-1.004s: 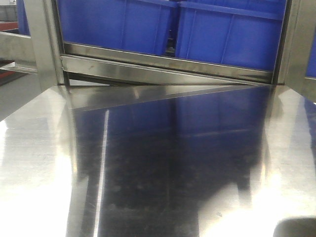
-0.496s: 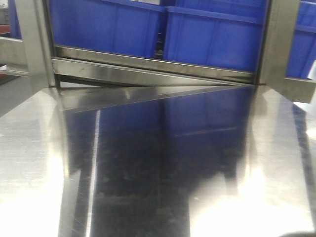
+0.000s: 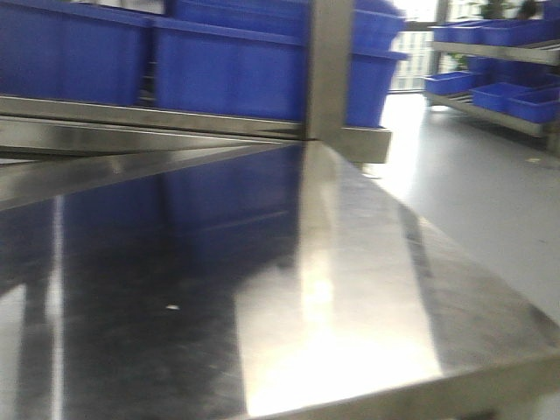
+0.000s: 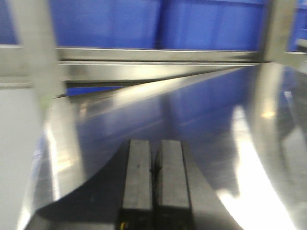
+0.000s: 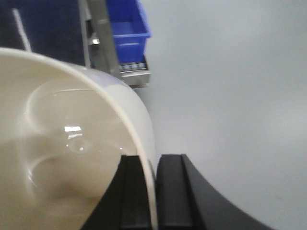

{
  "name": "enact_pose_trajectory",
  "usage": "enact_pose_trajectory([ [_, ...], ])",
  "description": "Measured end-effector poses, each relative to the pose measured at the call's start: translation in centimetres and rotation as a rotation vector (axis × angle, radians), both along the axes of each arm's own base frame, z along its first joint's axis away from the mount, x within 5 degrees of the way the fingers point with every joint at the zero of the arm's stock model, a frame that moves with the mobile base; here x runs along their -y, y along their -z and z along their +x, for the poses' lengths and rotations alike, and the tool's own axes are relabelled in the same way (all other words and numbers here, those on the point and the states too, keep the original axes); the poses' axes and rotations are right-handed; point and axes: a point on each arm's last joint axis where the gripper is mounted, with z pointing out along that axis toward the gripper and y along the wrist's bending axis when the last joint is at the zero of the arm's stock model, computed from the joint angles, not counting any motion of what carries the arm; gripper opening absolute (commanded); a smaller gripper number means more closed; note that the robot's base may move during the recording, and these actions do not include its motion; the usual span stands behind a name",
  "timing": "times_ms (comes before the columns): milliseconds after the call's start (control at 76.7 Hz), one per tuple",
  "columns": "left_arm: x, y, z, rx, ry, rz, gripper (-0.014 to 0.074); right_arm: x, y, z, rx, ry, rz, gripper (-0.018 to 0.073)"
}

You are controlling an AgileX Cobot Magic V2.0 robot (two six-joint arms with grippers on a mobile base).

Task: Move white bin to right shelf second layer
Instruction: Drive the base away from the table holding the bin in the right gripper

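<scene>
A: Where is the white bin (image 5: 62,134)?
B: The right claw (image 5: 152,162) pinches its rim (open grey floor (image 5: 230,96) beside).
A: The left claw (image 4: 154,144)?
B: Pressed together, above the steel shelf (image 4: 211,110), short of its far edge.

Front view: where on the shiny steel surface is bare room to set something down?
The mirror-like steel trolley shelf looks bare, from its near edge back to the steel upright post. Behind that it is crowded: large blue rectangular plastic crates fill the rack level.
</scene>
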Motion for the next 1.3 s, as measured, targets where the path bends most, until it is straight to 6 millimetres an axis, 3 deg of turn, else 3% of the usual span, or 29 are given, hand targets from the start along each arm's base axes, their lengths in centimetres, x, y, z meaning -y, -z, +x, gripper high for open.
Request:
enact_pose_trajectory([
  [1304,0.00,0.00,0.00,0.000,0.000,0.000,0.0085,0.00,0.00,0.00,0.000,0.000,0.000,0.0048],
])
